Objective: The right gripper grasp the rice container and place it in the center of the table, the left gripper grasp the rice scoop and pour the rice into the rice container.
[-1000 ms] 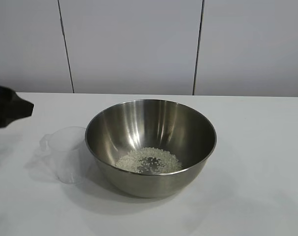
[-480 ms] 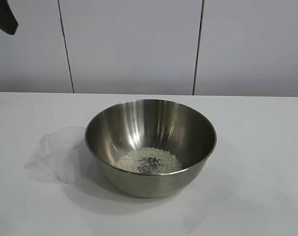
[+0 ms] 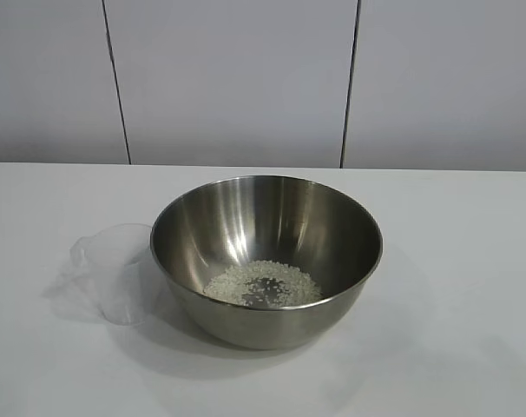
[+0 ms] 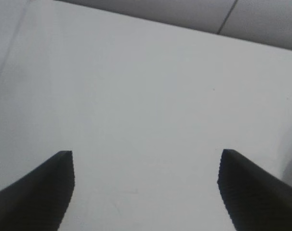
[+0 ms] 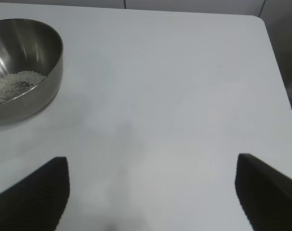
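The steel rice container stands at the middle of the white table, with a small pile of rice on its bottom. The clear plastic rice scoop stands upright and empty on the table, touching or nearly touching the bowl's left side. Neither arm shows in the exterior view. My left gripper is open and empty over bare table. My right gripper is open and empty over bare table; the rice container and the rice show farther off in the right wrist view.
A white panelled wall with dark seams stands behind the table. The table's edge and rounded corner show in the right wrist view. A table edge shows in the left wrist view.
The left gripper rose from the left edge of the exterior view to the top left corner, then left the view. The scoop and the bowl have not moved.
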`<action>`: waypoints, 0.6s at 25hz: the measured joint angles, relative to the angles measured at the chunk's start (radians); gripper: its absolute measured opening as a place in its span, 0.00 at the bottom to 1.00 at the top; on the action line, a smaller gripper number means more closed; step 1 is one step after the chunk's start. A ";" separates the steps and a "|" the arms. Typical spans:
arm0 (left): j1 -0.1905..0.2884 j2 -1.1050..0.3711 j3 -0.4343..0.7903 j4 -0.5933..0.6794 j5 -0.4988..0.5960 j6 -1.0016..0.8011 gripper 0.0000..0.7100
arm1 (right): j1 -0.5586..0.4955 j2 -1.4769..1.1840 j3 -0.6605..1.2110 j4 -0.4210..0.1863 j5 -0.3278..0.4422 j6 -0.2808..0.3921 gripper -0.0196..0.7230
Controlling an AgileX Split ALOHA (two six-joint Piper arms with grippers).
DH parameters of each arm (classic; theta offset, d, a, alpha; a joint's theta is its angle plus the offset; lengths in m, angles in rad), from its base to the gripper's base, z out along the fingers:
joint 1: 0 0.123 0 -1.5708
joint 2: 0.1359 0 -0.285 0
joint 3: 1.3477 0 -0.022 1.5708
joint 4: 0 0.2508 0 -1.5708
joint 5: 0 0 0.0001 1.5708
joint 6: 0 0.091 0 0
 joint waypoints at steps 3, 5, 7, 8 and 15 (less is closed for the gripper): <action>0.000 -0.138 -0.003 -0.023 0.022 -0.007 0.83 | 0.000 0.000 0.000 0.001 0.000 0.000 0.89; -0.012 -0.205 -0.004 -0.045 0.059 -0.009 0.83 | 0.000 0.000 0.000 0.001 0.000 0.000 0.89; -0.051 -0.248 -0.006 -0.063 0.123 -0.011 0.83 | 0.000 0.000 0.000 0.001 0.000 0.000 0.89; -0.077 -0.260 -0.006 -0.067 0.151 -0.011 0.83 | 0.000 0.000 0.000 0.001 0.000 0.000 0.89; -0.155 -0.388 -0.006 -0.082 0.226 -0.035 0.83 | 0.000 0.000 0.000 0.001 0.000 0.000 0.89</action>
